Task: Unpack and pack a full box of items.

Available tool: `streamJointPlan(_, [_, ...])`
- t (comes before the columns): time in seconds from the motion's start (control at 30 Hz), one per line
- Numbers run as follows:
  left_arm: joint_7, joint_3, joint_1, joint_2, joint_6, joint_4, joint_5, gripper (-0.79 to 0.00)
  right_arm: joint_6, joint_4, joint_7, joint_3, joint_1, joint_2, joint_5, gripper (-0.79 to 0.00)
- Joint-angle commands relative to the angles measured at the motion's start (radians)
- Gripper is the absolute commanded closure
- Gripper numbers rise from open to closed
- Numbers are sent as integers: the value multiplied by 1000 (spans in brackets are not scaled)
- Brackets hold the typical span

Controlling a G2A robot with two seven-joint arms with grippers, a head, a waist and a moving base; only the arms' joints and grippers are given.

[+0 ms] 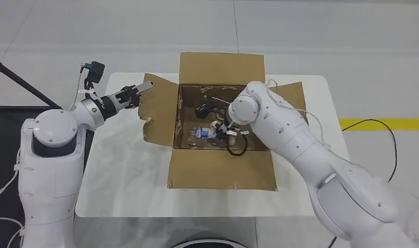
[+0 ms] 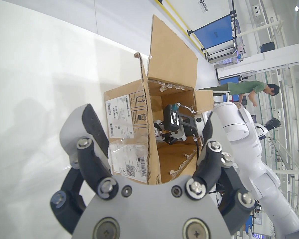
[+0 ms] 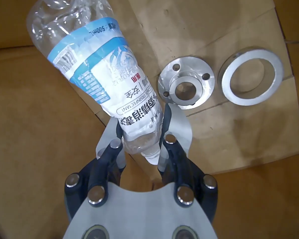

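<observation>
Inside brown cardboard box, near left wall: crumpled clear plastic bottle, held likely for removal.
Right gripper clamped on its neck; left gripper, fingers apart, straddles flap edge, perhaps steadying.

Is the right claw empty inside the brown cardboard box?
No, the right claw is shut on the clear plastic bottle with a blue-and-white label.

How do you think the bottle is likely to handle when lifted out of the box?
The bottle looks empty and dented, so probably light and squashy. Gripped near its neck, it may swing; its round body could roll.
</observation>
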Motion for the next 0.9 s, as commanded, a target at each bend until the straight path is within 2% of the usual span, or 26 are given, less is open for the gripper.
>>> streamJointPlan(0.0, [0, 0, 0, 0, 0, 0, 0, -785, -16, 0, 3, 10, 6, 2, 10, 0])
streamJointPlan(0.23, [0, 0, 0, 0, 0, 0, 0, -785, -86, -44, 49, 80, 17, 30, 95, 0])
streamJointPlan(0.4, [0, 0, 0, 0, 0, 0, 0, -785, -67, -142, 74, 139, 20, 74, 112, 0])
streamJointPlan(0.6, [42, 24, 19, 2, -7, -30, 13, -785, 6, -352, 147, 255, -8, 150, 87, 0])
streamJointPlan(0.87, [79, 32, 29, 10, -26, -71, -16, -785, 140, -685, 263, 452, -130, 250, 2, 0])
